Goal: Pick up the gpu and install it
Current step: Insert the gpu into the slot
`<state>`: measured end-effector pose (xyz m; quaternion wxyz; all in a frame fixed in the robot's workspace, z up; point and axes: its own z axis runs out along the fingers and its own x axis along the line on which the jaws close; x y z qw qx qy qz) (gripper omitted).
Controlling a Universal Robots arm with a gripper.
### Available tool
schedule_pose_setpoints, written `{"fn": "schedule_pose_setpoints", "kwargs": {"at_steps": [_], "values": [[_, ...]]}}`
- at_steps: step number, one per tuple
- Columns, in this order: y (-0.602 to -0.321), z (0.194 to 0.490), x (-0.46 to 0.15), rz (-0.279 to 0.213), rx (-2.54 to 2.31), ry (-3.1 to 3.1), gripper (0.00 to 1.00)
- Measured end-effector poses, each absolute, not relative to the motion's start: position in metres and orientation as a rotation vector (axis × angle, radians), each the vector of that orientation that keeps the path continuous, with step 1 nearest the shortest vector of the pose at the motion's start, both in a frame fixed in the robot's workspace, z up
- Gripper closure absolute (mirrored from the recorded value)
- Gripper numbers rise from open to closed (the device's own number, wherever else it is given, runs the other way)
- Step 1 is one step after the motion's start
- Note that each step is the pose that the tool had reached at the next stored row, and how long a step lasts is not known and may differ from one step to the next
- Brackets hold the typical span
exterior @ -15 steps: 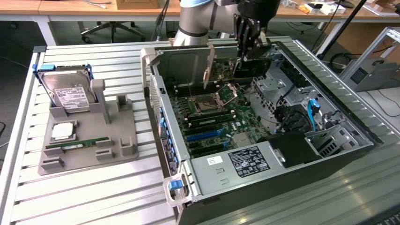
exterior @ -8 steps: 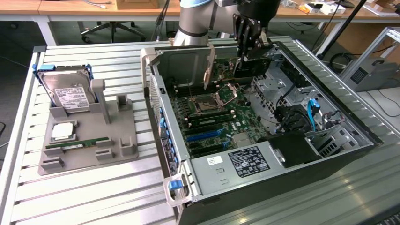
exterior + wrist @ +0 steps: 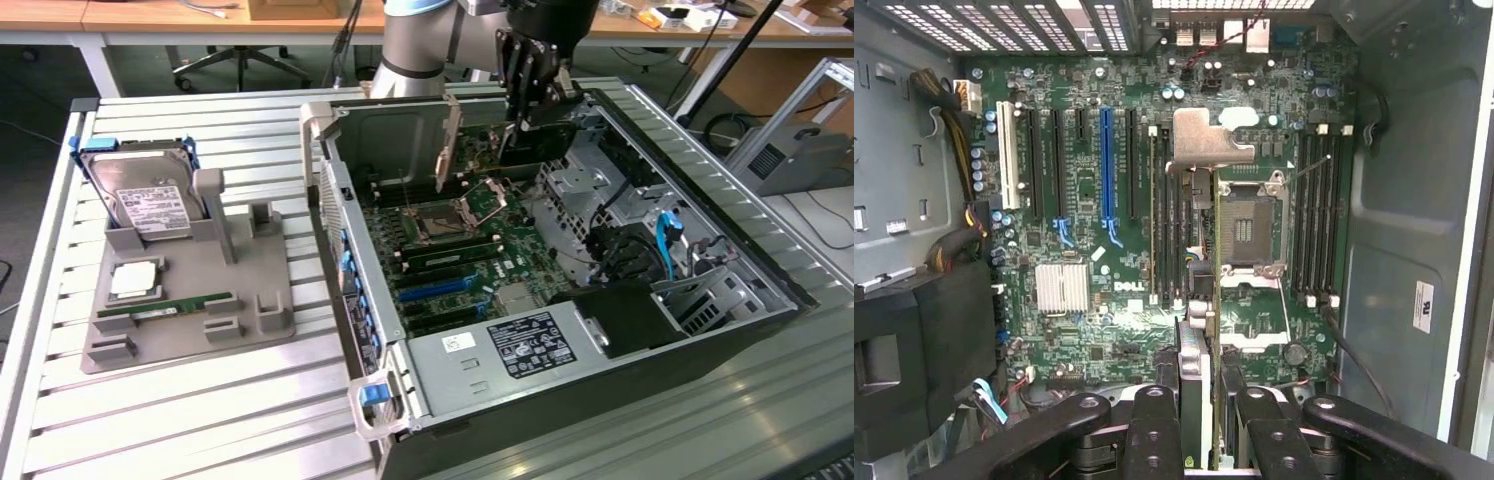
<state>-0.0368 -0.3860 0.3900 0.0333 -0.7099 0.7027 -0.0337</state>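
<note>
The gpu [image 3: 514, 148] is a dark flat card with a silver bracket [image 3: 450, 135] along one end. It hangs on edge inside the open computer case [image 3: 534, 345], above the motherboard [image 3: 461, 262] near the case's far end. My gripper [image 3: 537, 105] reaches down from above and is shut on the card's upper edge. In the wrist view the gpu [image 3: 1197, 375] shows edge-on between my black fingers [image 3: 1154, 430], and its bracket [image 3: 1211, 140] hangs over the board beside the CPU socket [image 3: 1250, 222]. The expansion slots, one of them blue [image 3: 1106, 165], lie off to one side of the card.
On the exterior view's left a grey fixture [image 3: 187, 300] holds a hard drive [image 3: 150, 205], a green RAM stick [image 3: 167, 306] and a small chip [image 3: 134, 280]. The case walls, a black shroud [image 3: 627, 320] and cables [image 3: 667, 235] crowd the board's surroundings.
</note>
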Motion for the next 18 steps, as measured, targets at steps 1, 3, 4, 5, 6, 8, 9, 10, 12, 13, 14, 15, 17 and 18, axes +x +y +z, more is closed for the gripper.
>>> {"fn": "schedule_pose_setpoints", "kwargs": {"at_steps": [1, 3, 4, 5, 6, 8, 9, 10, 12, 13, 14, 15, 17, 18], "values": [[-0.3860, 0.3900, -0.0368, -0.104, -2.188, 2.159, 0.73], [-0.3860, 0.3900, -0.0368, -0.103, -2.195, 2.151, 0.73], [-0.3860, 0.3900, -0.0368, -0.103, -2.199, 2.147, 0.73], [-0.3860, 0.3900, -0.0368, -0.103, -2.202, 2.144, 0.73], [-0.3860, 0.3900, -0.0368, -0.103, -2.206, 2.140, 0.73], [-0.3861, 0.3900, -0.0368, -0.103, -2.219, 2.126, 0.73], [-0.3861, 0.3900, -0.0368, -0.103, -2.226, 2.118, 0.73], [-0.3861, 0.3900, -0.0368, -0.102, -2.234, 2.110, 0.73], [-0.3862, 0.3900, -0.0368, -0.102, -2.240, 2.103, 0.73], [-0.3862, 0.3900, -0.0368, -0.102, -2.240, 2.103, 0.73], [-0.3862, 0.3900, -0.0368, -0.102, -2.240, 2.103, 0.73], [-0.3861, 0.3900, -0.0368, -0.102, -2.240, 2.103, 0.73], [-0.3864, 0.3898, -0.0373, -0.102, -2.240, 2.103, 0.73], [-0.3864, 0.3897, -0.0376, -0.102, -2.240, 2.103, 0.73]]}}
